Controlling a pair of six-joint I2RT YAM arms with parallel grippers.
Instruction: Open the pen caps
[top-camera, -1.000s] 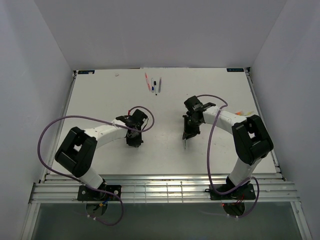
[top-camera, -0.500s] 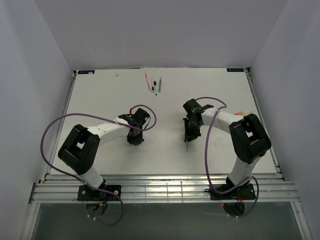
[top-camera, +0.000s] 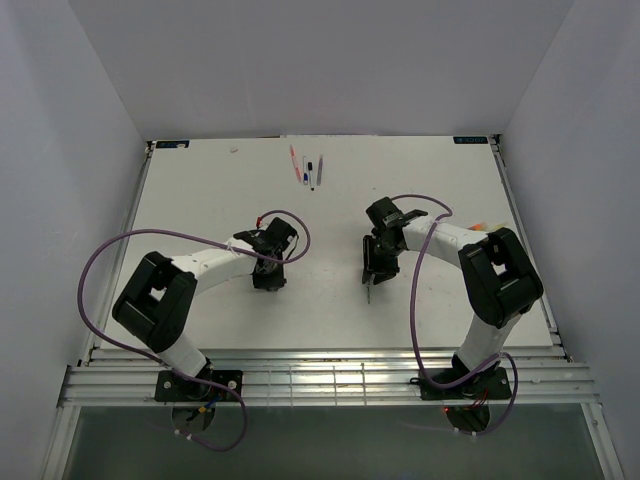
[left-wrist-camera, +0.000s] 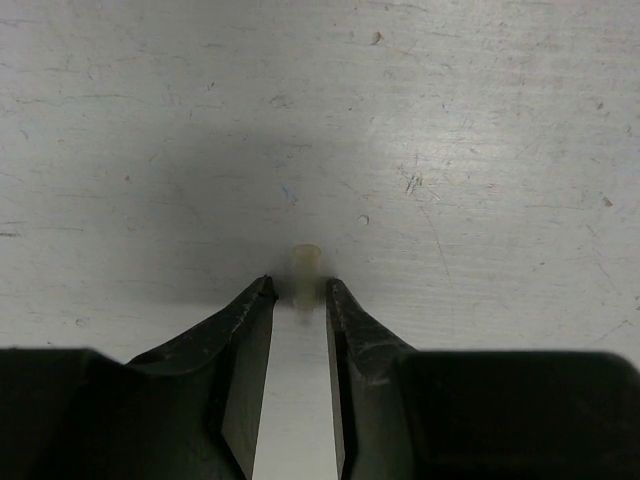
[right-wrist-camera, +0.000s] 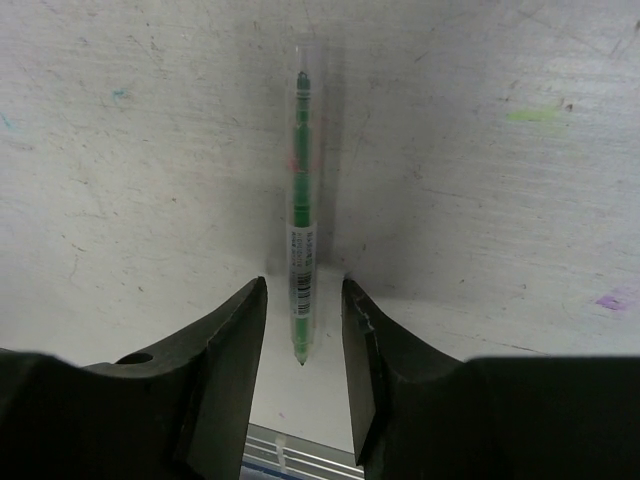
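Observation:
A tiny pale yellowish pen cap (left-wrist-camera: 306, 262) sits on the white table between the tips of my left gripper (left-wrist-camera: 300, 285), whose jaws stand slightly apart with a thin gap beside the cap. A clear pen with a green core (right-wrist-camera: 301, 200) lies flat on the table, its bare tip pointing toward the camera. My right gripper (right-wrist-camera: 303, 284) is open astride its lower end, with room on both sides. From above, the left gripper (top-camera: 268, 279) and right gripper (top-camera: 372, 275) hang low over the table's middle, and the pen (top-camera: 368, 292) pokes out below the right one.
Several other pens (top-camera: 308, 168) in pink, blue and black lie together at the table's far edge. Small orange and yellow bits (top-camera: 488, 226) show beside the right arm's forearm. A metal rail (top-camera: 320, 380) runs along the near edge.
Both grippers have gone from shut to open. The left one has let go of the cap and the right one of the green pen. The right gripper has shifted slightly left.

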